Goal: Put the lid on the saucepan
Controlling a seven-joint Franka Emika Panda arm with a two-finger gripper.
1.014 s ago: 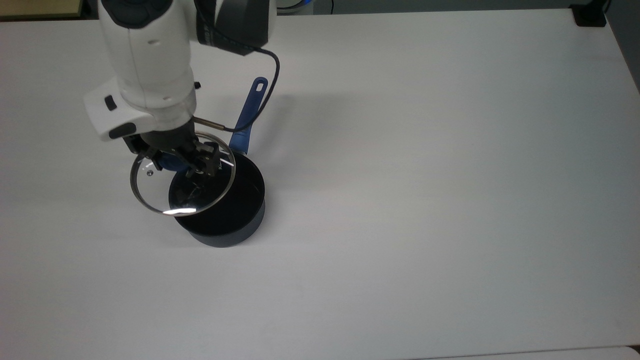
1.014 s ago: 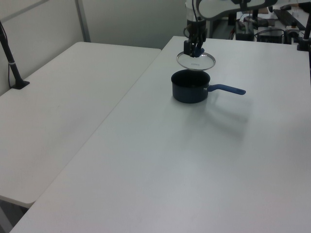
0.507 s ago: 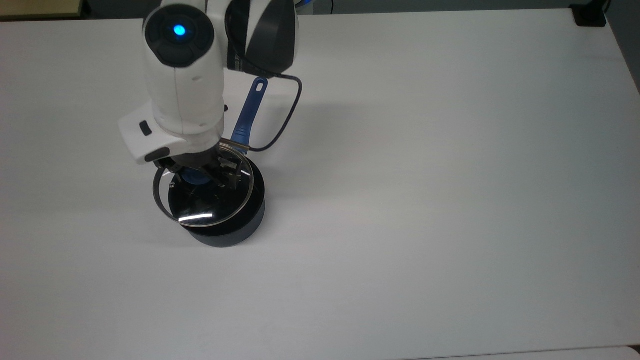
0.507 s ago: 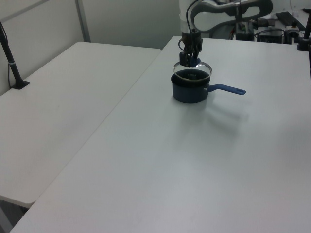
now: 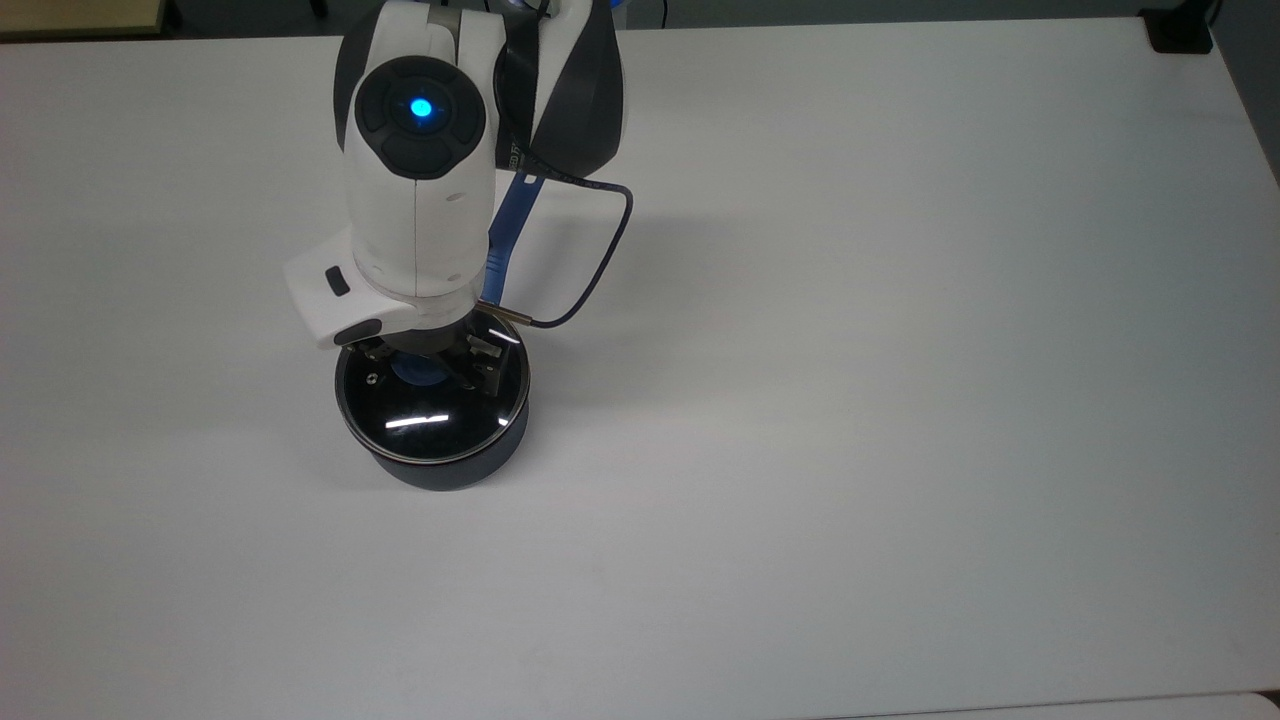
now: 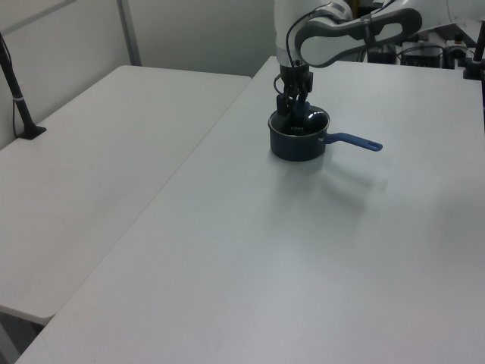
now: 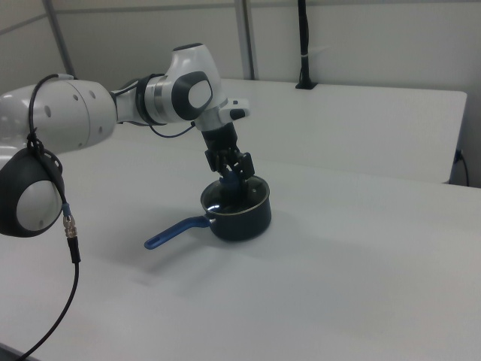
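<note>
The saucepan (image 5: 450,472) stands on the white table in the top view's left half, with its blue handle (image 5: 508,228) pointing away under the arm. The glass lid (image 5: 432,425) lies level over the pan's mouth, its metal rim lined up with the pan's rim. My gripper (image 5: 425,365) reaches straight down and is shut on the lid's blue knob (image 5: 412,373). In the left view the gripper (image 6: 291,108) stands over the saucepan (image 6: 295,145). In the right view the gripper (image 7: 234,177) holds the knob above the saucepan (image 7: 242,219), whose handle (image 7: 173,235) points to the right view's left.
A dark cable (image 5: 600,262) loops from the wrist beside the pan's handle. A black clamp (image 5: 1180,32) sits on the table's far corner. A second white table (image 6: 91,174) with a black post (image 6: 17,91) adjoins in the left view. Wide bare tabletop surrounds the pan.
The gripper carried the lid from beside and above the saucepan to over its mouth and lowered it; the lid's rim now meets the pan's rim.
</note>
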